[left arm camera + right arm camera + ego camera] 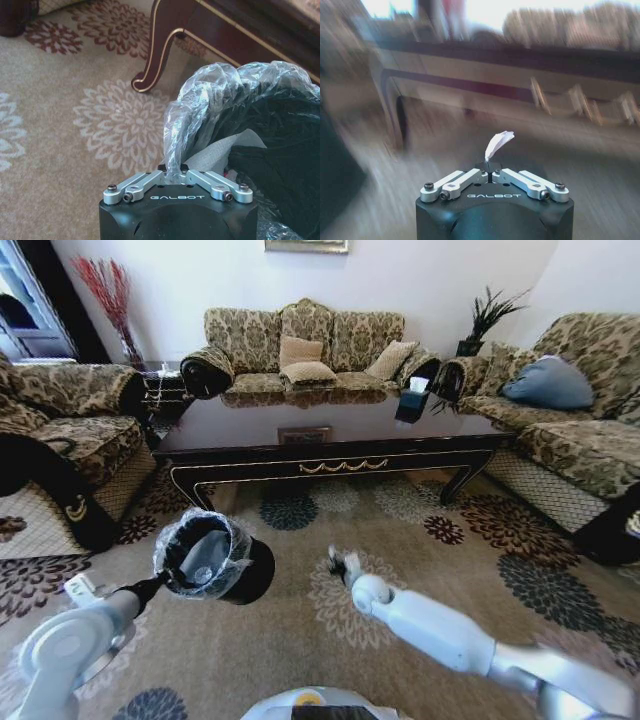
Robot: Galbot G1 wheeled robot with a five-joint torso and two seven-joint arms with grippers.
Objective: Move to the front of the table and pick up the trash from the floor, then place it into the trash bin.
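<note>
Trash (pixel 499 144): one white paper scrap, pinched at its lower end between the closed fingers of the right gripper (pixel 491 172), the free end standing up and curling away above the fingertips; in the head view this gripper (pixel 338 563) sits over the carpet (pixel 330 640) near frame centre, roughly 6 o'clock from the table's gold scroll trim, its white forearm running back toward 4 o'clock. Left gripper (pixel 172 172): clenched on the crinkled clear liner at the rim of the trash bin (pixel 260 145), the plastic bunched between the fingers; white paper lies inside the bin behind the pinched rim. In the head view the left gripper (pixel 158 583) holds the trash bin (pixel 215 558) tilted, its lined mouth turned toward the camera, at about 9 o'clock from the right gripper and apart from it. Table (pixel 330 435): glossy dark top, at 12 o'clock from both grippers, a curved gold-edged leg (pixel 160 45) standing on the carpet near the bin. Tissue box (pixel 411 400): on the table top toward its far right corner. Surround: patterned sofas (pixel 305 350) beyond and to both sides of the table.
</note>
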